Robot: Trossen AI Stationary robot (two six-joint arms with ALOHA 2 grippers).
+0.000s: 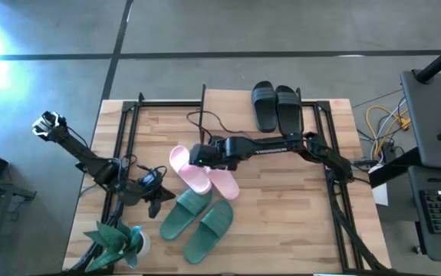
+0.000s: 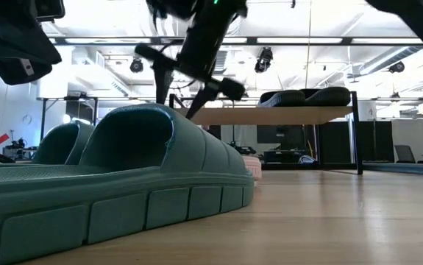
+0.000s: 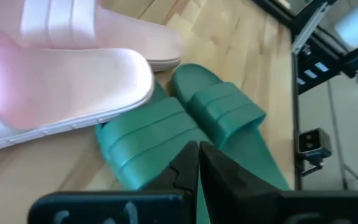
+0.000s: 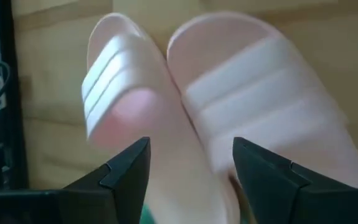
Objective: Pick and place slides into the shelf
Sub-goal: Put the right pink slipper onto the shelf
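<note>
Two light pink slides (image 1: 203, 173) lie side by side in the middle of the table, straps up (image 4: 259, 87). My right gripper (image 4: 191, 171) hangs open just above them, fingers pointing steeply down, one on each side of the left slide's near end, touching neither. Two dark green slides (image 1: 199, 218) lie nearer the front edge (image 3: 222, 106). My left gripper (image 3: 197, 162) is shut, hovering at their left end. Two black slides (image 1: 275, 106) rest sole-down on the shelf (image 2: 270, 115) at the far edge.
A green artificial plant (image 1: 116, 241) stands at the near left corner. Black frame rails (image 1: 132, 115) and cables (image 1: 205, 121) run along the table's sides and far part. Bare wood lies right of the slides (image 1: 297, 207).
</note>
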